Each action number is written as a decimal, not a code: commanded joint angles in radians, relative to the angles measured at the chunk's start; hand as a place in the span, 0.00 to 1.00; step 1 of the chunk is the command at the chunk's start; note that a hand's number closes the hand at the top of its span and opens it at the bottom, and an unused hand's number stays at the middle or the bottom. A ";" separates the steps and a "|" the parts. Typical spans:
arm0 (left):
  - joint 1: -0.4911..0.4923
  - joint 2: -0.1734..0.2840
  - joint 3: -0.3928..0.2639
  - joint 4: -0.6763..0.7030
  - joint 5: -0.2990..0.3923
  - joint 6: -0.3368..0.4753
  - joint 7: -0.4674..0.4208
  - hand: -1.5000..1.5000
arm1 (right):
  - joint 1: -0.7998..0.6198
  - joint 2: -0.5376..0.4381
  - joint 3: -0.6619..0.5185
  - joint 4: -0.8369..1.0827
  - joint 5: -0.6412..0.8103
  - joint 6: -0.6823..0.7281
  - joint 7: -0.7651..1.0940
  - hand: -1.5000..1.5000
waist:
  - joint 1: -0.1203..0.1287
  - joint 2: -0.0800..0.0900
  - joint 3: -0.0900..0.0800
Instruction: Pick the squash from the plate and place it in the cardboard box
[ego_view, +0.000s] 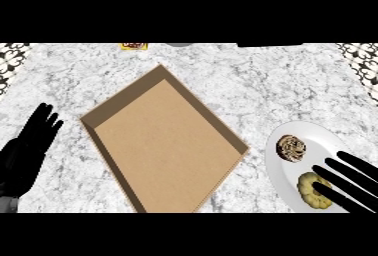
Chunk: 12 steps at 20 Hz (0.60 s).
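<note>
Your right hand (347, 182) hovers with straight fingers, holding nothing, over the yellow scalloped squash (313, 190) on the white plate (277, 170). Judged rigid, light, smooth-skinned: grasp across its ribbed rim. Left hand (33, 142) rests open beside the cardboard box (166, 145).

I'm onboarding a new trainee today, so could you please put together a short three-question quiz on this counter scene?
1. True or false: the cardboard box already holds the squash.
2. Which hand is over the plate? A) left B) right
3. What else lies on the plate beside the squash?

Key:
1. False; the squash lies on the plate.
2. B; the right hand reaches over it with straight fingers, while the left hand rests open at the left edge.
3. A brown round item.
</note>
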 joint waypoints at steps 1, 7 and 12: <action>0.027 0.010 0.024 0.022 0.013 -0.064 -0.038 0.50 | 0.083 0.023 0.084 -0.151 0.160 0.089 0.252 0.00 | 0.018 0.005 0.000; -0.032 0.015 0.057 0.053 0.026 -0.103 0.001 0.50 | 0.072 0.148 0.251 -0.163 0.289 0.234 0.433 0.00 | 0.048 0.014 0.002; -0.032 -0.059 0.000 -0.020 -0.045 -0.046 0.031 0.50 | 0.017 0.195 0.243 -0.073 0.293 0.308 0.412 0.00 | 0.054 0.014 0.003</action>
